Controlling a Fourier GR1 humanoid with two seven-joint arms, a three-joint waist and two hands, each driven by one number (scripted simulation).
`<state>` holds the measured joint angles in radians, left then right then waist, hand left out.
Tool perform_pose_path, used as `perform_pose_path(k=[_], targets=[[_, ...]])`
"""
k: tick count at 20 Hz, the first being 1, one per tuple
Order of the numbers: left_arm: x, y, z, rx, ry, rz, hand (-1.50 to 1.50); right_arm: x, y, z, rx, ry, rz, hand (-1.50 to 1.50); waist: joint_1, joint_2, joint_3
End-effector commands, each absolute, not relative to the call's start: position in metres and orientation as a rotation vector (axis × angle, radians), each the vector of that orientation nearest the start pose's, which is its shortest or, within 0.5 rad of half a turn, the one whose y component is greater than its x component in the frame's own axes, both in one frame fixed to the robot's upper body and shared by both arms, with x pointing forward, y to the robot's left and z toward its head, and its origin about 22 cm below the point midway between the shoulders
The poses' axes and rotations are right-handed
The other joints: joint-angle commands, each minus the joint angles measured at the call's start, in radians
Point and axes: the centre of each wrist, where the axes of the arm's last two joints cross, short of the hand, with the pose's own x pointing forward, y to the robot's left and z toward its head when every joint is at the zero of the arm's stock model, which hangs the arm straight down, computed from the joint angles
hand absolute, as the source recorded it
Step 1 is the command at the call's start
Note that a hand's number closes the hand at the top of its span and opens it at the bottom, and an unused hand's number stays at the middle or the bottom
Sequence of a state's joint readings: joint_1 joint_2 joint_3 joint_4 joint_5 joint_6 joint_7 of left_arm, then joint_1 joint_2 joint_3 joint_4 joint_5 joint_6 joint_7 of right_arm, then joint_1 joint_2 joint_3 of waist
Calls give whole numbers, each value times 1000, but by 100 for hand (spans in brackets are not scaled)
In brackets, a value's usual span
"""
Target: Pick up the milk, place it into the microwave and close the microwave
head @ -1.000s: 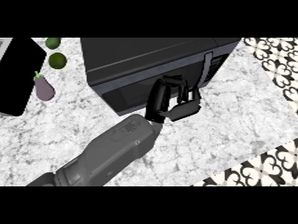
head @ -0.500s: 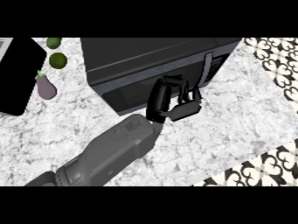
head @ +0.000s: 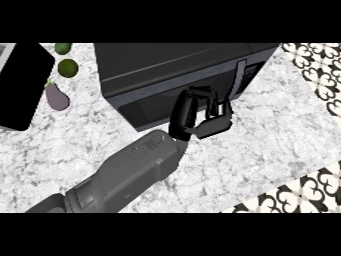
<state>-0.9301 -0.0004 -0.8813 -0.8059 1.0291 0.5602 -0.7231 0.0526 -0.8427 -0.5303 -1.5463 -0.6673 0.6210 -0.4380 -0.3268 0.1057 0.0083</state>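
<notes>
The black microwave (head: 165,70) stands on the marble counter (head: 276,130), its door swung shut, with a grey vertical handle (head: 239,77) near its right side. My left hand (head: 195,117) is at the front of the door, just left of and below the handle, with its fingers curled and nothing visible in them. Its grey forearm (head: 125,175) comes up from the lower left. No milk carton shows anywhere in view. My right hand does not show.
A purple eggplant (head: 56,97) and two green limes (head: 68,67) lie left of the microwave. A black panel (head: 14,82) sits at the far left. The counter ends at the right and lower right over patterned floor tiles (head: 328,85).
</notes>
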Motion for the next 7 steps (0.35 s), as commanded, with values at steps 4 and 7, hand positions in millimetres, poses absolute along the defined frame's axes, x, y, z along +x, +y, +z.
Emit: perform_pose_path(k=[4,7], targets=[[354,-3,50,-349,-1920,-85,150,206,-496,201,58,-2223,414,-150,-3,10,-3],[354,-3,50,-360,-1921,-86,150,207,-499,200,62,-2219,407,-150,-4,13,-1]])
